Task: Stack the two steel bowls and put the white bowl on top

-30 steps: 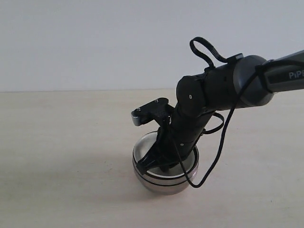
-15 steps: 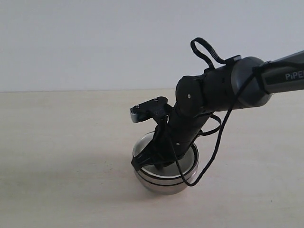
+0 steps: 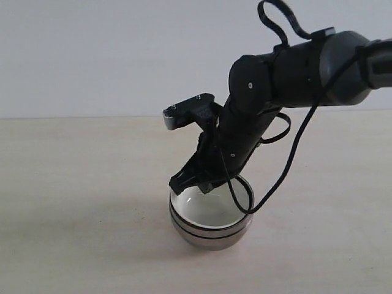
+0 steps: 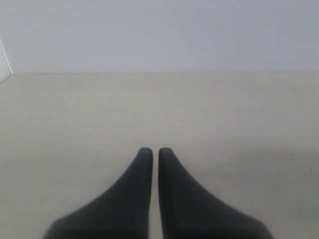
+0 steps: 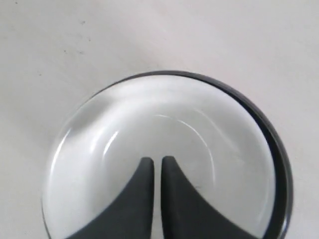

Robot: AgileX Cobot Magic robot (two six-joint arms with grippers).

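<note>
Right end effector risen above white bowl, clenched, arm angled down; left end effector clenched.

A flat, pale beige tabletop with a faint wood-like grain fills the lower part of the exterior view. Behind it stands a plain, matt grey-white wall. The 2 meet in 1 straight, level line across the picture. A faint grey shadow lies on the tabletop, left of the middle. In the left wrist view a narrow white slanted edge shows at the picture's border where tabletop and wall meet; what it belongs to cannot be told. In the right wrist view a few small dark specks dot the pale surface.
</note>
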